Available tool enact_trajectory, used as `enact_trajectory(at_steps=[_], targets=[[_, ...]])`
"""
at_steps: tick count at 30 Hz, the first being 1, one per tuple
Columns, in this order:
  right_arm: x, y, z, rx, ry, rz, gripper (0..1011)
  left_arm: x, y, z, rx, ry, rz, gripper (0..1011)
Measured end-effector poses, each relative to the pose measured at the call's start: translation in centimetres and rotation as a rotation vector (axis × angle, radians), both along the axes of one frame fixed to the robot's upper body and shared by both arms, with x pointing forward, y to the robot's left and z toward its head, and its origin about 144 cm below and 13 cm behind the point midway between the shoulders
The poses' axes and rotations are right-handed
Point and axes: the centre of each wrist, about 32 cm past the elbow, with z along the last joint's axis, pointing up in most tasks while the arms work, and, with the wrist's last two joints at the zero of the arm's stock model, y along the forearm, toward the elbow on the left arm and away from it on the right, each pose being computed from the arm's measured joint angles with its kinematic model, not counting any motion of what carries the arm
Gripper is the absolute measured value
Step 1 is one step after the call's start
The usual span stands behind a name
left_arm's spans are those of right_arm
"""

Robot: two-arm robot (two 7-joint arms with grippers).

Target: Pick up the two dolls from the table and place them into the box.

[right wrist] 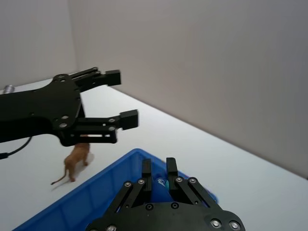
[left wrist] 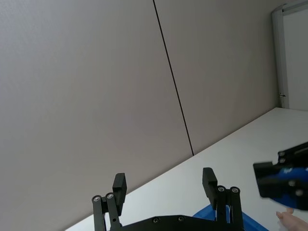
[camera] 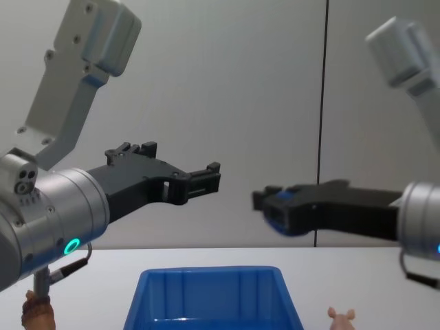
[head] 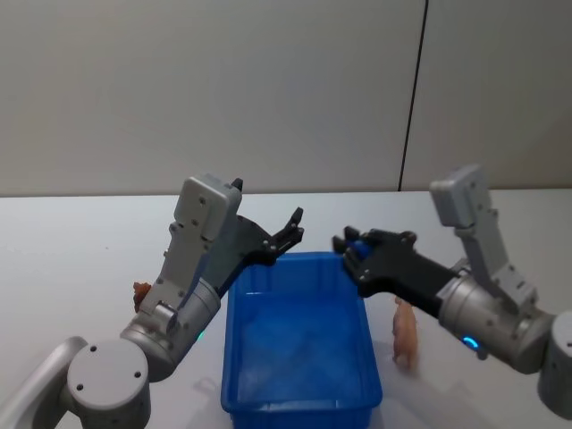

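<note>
The blue box (head: pixel 299 357) stands on the white table (head: pixel 71 241) right in front of me. A pale pink doll (head: pixel 405 332) lies on the table just to the right of the box and shows low in the chest view (camera: pixel 342 320). The brown doll (right wrist: pixel 77 161) lies left of the box, partly hidden behind my left arm in the head view (head: pixel 141 290). My left gripper (head: pixel 290 234) hovers open and empty above the box's far left corner. Facing it above the far right corner is my right gripper (head: pixel 350 250), its fingers close together and holding a small blue object.
A plain grey wall with a dark vertical seam (head: pixel 411 98) rises behind the table. Bare tabletop stretches to the left, to the right and behind the box.
</note>
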Motion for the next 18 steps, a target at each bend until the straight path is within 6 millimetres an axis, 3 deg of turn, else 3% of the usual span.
enact_trajectory(at_steps=[14,18], targets=[[1.7,2.5,-1.7,-0.018,0.142,0.108,173,0.0,0.0,0.0,0.000,0.000,0.000,1001],[2.0,2.9,-2.0,-0.025,0.162,0.124,298,0.0,0.0,0.0,0.000,0.000,0.000,1001]])
